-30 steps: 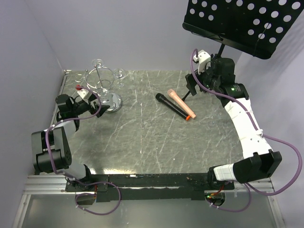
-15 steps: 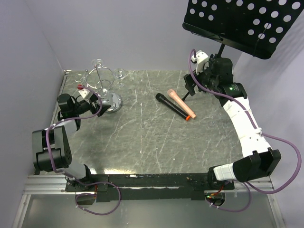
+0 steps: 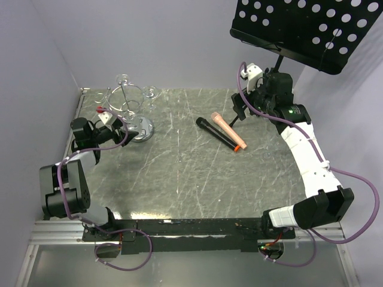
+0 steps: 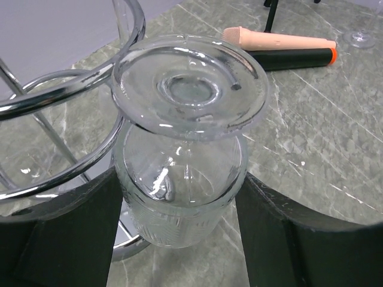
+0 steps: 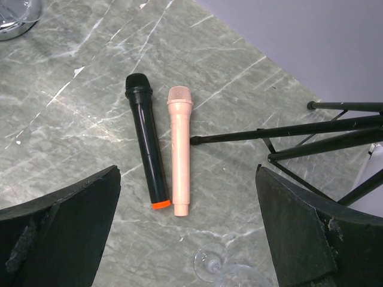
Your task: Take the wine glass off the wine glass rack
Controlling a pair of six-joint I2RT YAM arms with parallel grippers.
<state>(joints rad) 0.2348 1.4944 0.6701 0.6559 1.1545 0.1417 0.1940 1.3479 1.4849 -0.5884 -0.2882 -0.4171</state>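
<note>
Glass (image 4: 187, 155) hangs upside down on the rack (image 3: 142, 127) at the far left of the table (image 3: 191, 185). Its round foot is uppermost and rests on a chrome loop that curves under the foot's left side, with the bowl hanging below. You have the left gripper (image 4: 179, 239) around that bowl. Its 2 black fingers (image 4: 60, 239) stand on either side, left and right, and their inner edges look to meet the glass wall. You cannot tell from the wrist view whether they are clamped on it or only touching. The glass is not yet off the rack. In the top view the rack's mirror base sits on the table just right of the gripper, with the pole upright.

Toward the table's middle, well apart from the rack, 2 mics lie side by side: a black mic (image 5: 145, 143) with an orange end and a pink mic (image 5: 179, 149). Your right gripper (image 5: 185, 239) hangs over the table just beyond them, toward the far right, with its fingers spread wide and nothing between them. Near the mics' tail ends there is another glass (image 5: 209, 263) on the table, partly cut off by the frame. The music stand (image 3: 305, 30) rises at the far right, and its thin black legs reach the table close to the pink mic.
</note>
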